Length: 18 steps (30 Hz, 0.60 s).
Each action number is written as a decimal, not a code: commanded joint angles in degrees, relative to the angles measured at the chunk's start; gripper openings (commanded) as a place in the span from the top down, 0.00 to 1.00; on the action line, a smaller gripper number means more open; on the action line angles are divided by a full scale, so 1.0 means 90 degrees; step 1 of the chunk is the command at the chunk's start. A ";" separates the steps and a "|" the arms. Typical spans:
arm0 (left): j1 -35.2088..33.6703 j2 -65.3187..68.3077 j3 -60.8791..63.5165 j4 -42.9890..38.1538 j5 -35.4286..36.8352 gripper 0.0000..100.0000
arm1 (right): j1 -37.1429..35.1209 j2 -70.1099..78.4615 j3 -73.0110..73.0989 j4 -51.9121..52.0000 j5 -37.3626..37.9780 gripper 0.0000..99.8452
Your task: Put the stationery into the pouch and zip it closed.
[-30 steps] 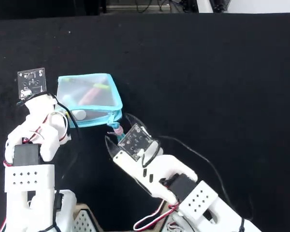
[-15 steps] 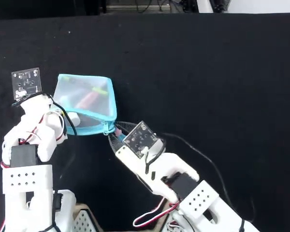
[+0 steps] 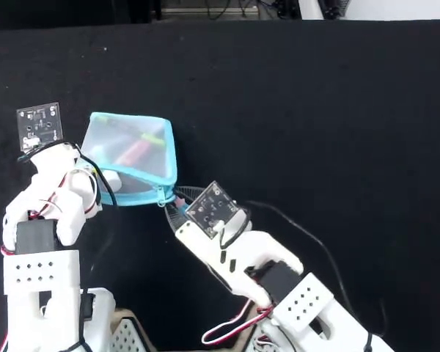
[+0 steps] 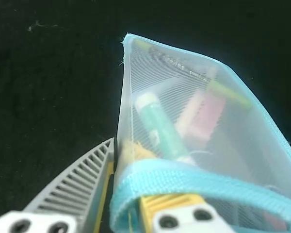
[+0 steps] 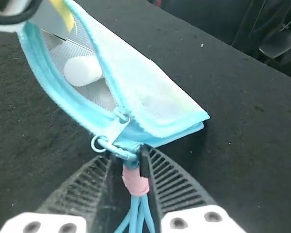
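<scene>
The blue-edged mesh pouch (image 3: 132, 154) lies at the left of the black table, tilted up at its near edge. Through its mesh (image 4: 199, 126) I see a green stick (image 4: 160, 128), a pink piece (image 4: 203, 116) and a yellow-green pen (image 4: 228, 93). My left gripper (image 3: 104, 182) (image 4: 131, 194) is shut on the pouch's blue rim at the near left corner. The zip slider (image 5: 120, 116) sits near the pouch's right end, with the mouth gaping beyond it and a white cylinder (image 5: 82, 71) inside. My right gripper (image 3: 174, 203) (image 5: 136, 170) is shut on the zip's pink-beaded pull cord (image 5: 135, 182).
Black cloth covers the table (image 3: 315, 110), with wide free room to the right and at the back. The right arm's body (image 3: 264, 279) and its cable (image 3: 308, 238) lie near the front edge. The left arm's base (image 3: 40, 293) stands at the front left.
My right gripper moved up to the pouch's corner and shut on the pull cord. The left arm and pouch shifted slightly left, and the pouch turned a little.
</scene>
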<state>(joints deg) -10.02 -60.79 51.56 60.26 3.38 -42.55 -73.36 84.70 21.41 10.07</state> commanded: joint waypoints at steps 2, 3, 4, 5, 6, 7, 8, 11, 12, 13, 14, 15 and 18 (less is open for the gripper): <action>0.0024 -0.0029 -0.0142 -0.0078 -0.0020 0.97 | -0.0049 -0.0259 -0.0611 0.0068 0.0068 0.99; 0.0024 -0.0029 -0.0142 -0.0078 -0.0020 0.97 | -0.0049 -0.0347 -0.0611 0.0068 0.0068 0.99; 0.0024 -0.0029 -0.0142 -0.0078 -0.0020 0.97 | -0.0039 -0.0484 -0.0601 0.0078 0.0068 0.99; 0.0034 -0.0029 -0.0142 -0.0078 -0.0020 0.97 | -0.0039 -0.0650 -0.0571 0.0088 0.0068 0.99; 0.0034 -0.0029 -0.0142 -0.0078 -0.0020 0.97 | -0.0039 -0.0835 -0.0552 0.0205 0.0068 0.99; 0.0034 -0.0029 -0.0142 -0.0078 -0.0020 0.97 | -0.0049 -0.1031 -0.0562 0.0391 0.0068 0.99; 0.0034 -0.0029 -0.0142 -0.0078 -0.0020 0.97 | -0.0059 -0.1245 -0.0562 0.0606 0.0068 0.99; 0.0044 -0.0029 -0.0142 -0.0078 -0.0020 0.97 | -0.0059 -0.1919 -0.0532 0.1074 0.0068 0.99; 0.0044 -0.0029 -0.0142 -0.0078 -0.0020 0.97 | -0.0059 -0.2076 -0.0513 0.1201 0.0068 0.99; 0.0044 -0.0029 -0.0142 -0.0078 -0.0020 0.97 | -0.0059 -0.2232 -0.0503 0.1309 0.0068 0.99; 0.0044 -0.0029 -0.0142 -0.0078 -0.0020 0.97 | -0.0059 -0.2349 -0.0464 0.1397 0.0068 0.99; 0.0044 -0.0029 -0.0142 -0.0078 -0.0020 0.97 | -0.0059 -0.2418 -0.0435 0.1446 0.0068 0.99; 0.0044 -0.0029 -0.0142 -0.0078 -0.0020 0.97 | -0.0059 -0.2437 -0.0386 0.1524 0.0068 0.99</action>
<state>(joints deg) -9.49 -60.70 51.65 60.44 3.56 -42.99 -93.76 84.00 34.59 10.15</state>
